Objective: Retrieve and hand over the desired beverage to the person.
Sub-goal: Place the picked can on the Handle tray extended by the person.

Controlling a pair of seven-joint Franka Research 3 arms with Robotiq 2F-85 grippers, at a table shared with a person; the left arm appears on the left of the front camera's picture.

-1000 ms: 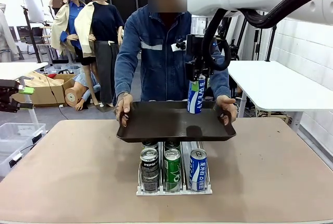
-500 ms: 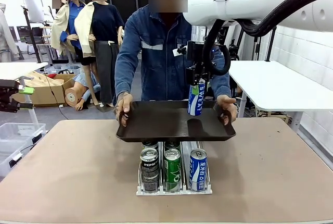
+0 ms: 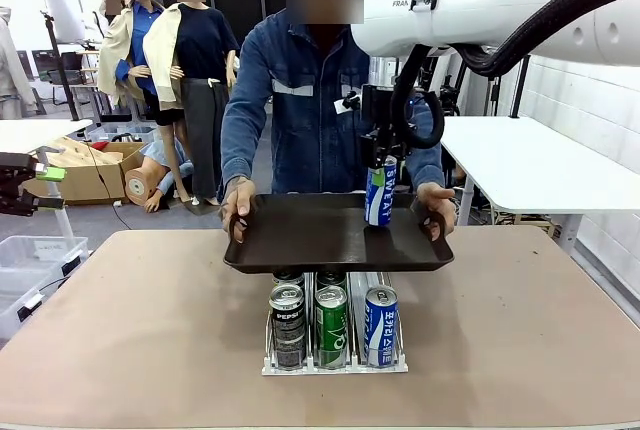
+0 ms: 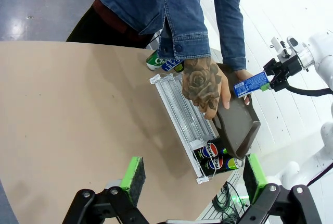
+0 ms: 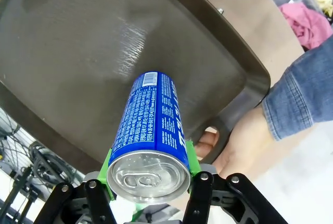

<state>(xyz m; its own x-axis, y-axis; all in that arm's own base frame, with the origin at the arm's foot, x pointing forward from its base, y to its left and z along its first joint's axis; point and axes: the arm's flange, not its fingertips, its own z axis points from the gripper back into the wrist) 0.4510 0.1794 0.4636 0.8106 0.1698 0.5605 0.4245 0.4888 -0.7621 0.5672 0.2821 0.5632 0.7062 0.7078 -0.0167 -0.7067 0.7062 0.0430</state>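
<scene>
Across the tan surface, the person in the denim jacket stands at the far edge and holds a dark tray level above it by both end handles. Beneath the tray's near rim a clear rack sits on the surface. Its three lanes are fronted by a black Pepsi can, a green can and a blue can, with more cans behind them under the tray. The desired drink, a blue-and-white can, hangs upright, long axis vertical, straight below the right hand. That hand pinches it near the top rim between green pads, over the tray's right part. Whether the base touches the tray floor cannot be told. By that reading, setting it down calls for little more than a short descent and release. The left hand hovers spread and empty, well apart from the tray.
</scene>
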